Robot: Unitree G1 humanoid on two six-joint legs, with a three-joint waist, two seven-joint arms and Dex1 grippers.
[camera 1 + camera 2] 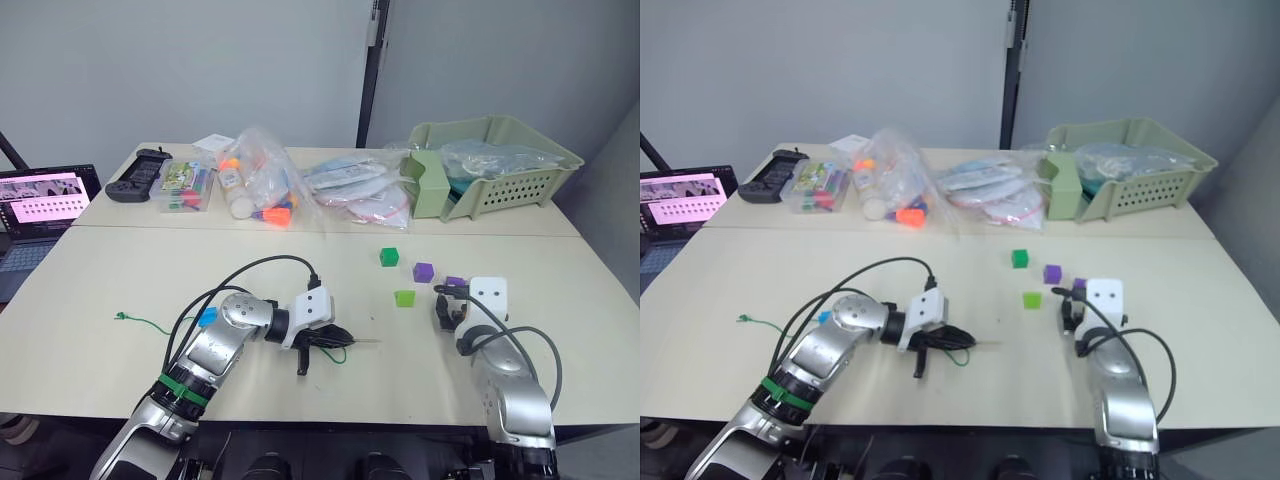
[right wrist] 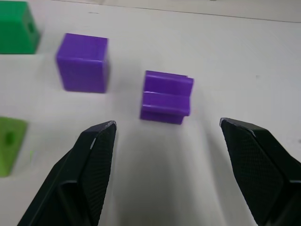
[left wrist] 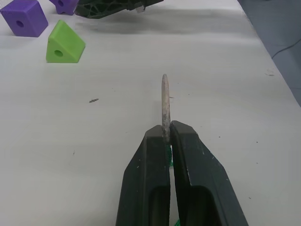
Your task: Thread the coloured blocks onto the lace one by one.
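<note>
On the counter (image 1: pixel 90 300), from left: the lace (image 1: pixel 150 324) trails to the left tool (image 3: pixel 167 136), clamped on its pale tip; green and purple blocks lie between; the right tool (image 2: pixel 167 141), fingers apart, faces a stepped purple block (image 2: pixel 165 97).

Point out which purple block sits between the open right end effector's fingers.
The stepped purple block, directly ahead of the right end effector; the plain purple cube lies off to one side, near the green cube.
</note>
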